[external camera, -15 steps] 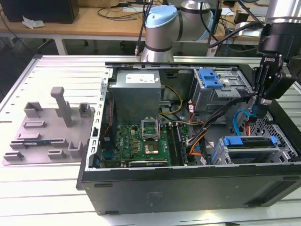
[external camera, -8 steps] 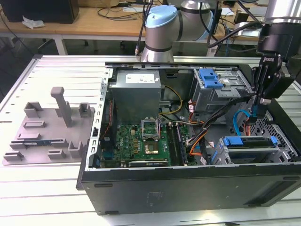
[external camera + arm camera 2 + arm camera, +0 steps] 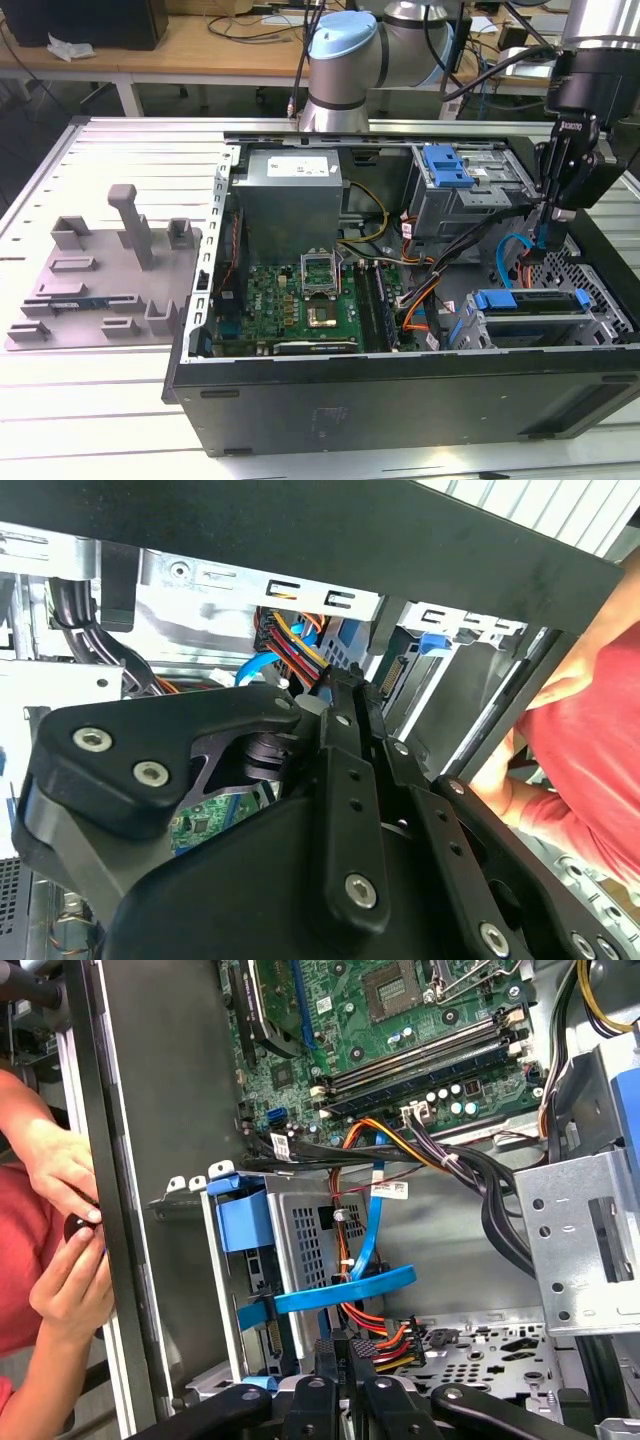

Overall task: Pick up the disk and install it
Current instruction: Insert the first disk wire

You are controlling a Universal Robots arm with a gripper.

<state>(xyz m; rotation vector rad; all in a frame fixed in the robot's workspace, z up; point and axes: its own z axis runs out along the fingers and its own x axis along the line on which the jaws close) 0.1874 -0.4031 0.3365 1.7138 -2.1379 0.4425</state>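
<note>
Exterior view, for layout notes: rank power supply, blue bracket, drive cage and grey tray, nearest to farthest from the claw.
1. Drive cage, just below the claw.
2. Blue bracket, up and toward the exterior view's left.
3. Power supply, further left.
4. Grey tray, far left.

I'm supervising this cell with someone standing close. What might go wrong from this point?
The blue cable loop and the orange wire bundle lie right by the end effector, so it might snag them. A person's hands rest at the case wall nearby and might get struck.
</note>
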